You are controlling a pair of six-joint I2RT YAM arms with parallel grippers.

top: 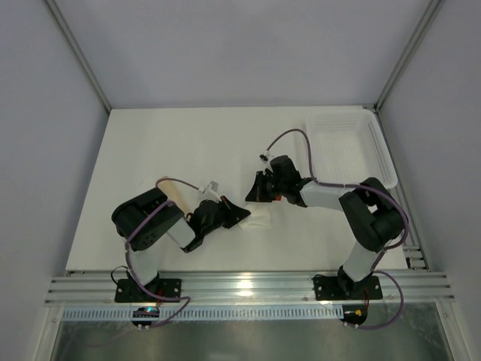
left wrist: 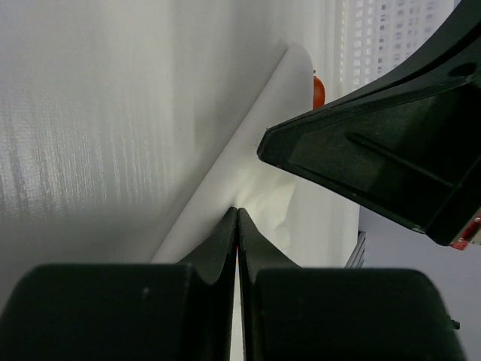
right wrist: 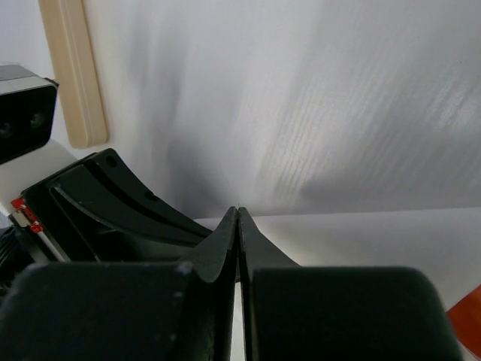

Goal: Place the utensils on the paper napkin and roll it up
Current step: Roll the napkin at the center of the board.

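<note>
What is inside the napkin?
An orange piece shows at the napkin's far edge; the rest of it is covered. The tan stick lies outside. Whether more is inside cannot be seen.

Lit bright and even from overhead. Glare is seen on the metal rail (top: 244, 284), soft shadows are thrown across the surface (right wrist: 338, 90), wrist foregrounds are blurred.

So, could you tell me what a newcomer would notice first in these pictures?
The black left gripper and right gripper, both closed, crowd together over a small white paper napkin at the middle of the off-white table. A pale tan flat wooden stick lies off the napkin beside the left arm, and a white plastic mesh basket sits at the far right corner.
</note>
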